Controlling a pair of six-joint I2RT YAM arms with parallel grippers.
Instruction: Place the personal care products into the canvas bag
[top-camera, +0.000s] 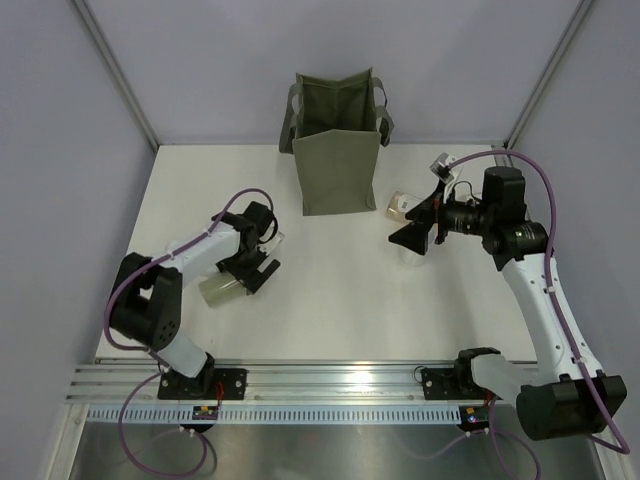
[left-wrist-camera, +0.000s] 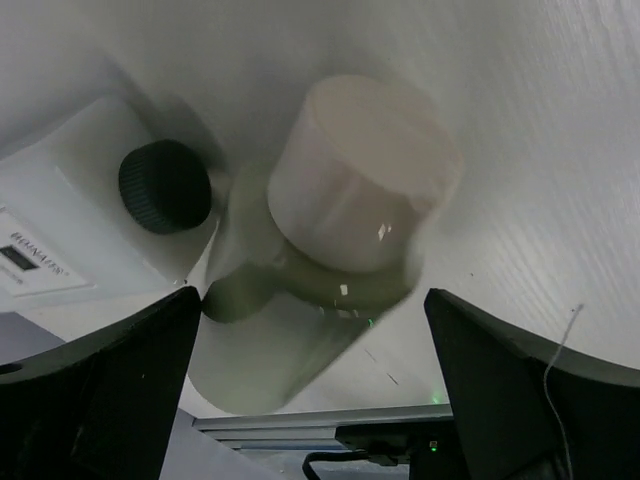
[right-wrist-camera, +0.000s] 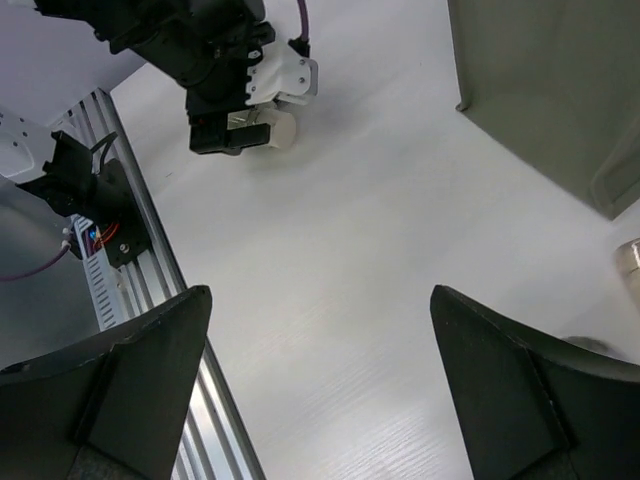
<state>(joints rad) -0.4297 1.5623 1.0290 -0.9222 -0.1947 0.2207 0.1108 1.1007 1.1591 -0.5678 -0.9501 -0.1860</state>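
Bench (top-camera: 330, 310): white and flat, walled at the back and both sides, and an aluminium rail (top-camera: 330, 378) runs along the near edge.
Canvas bag (top-camera: 340, 170): it stands upright at the back centre with its mouth open. Only the inner fabric shows, and its bottom is hidden.
Left hand (left-wrist-camera: 312, 300): low over the front-left part of the bench, fingers spread wide. The pale green bottle lies between them and I see no squeeze on it.
Right hand (right-wrist-camera: 320, 295): it hangs over the bench to the right of the bag, fingers wide apart with nothing between them.
Pale green bottle (left-wrist-camera: 280, 340): it lies on its side and its whitish cap (left-wrist-camera: 355, 170) points away from the rail, well apart from the bag.
Beige pouch (top-camera: 398, 208): on the bench just beside the bag's right lower corner, near the right hand.
Open room: the bare middle of the bench, between the two hands and in front of the bag.
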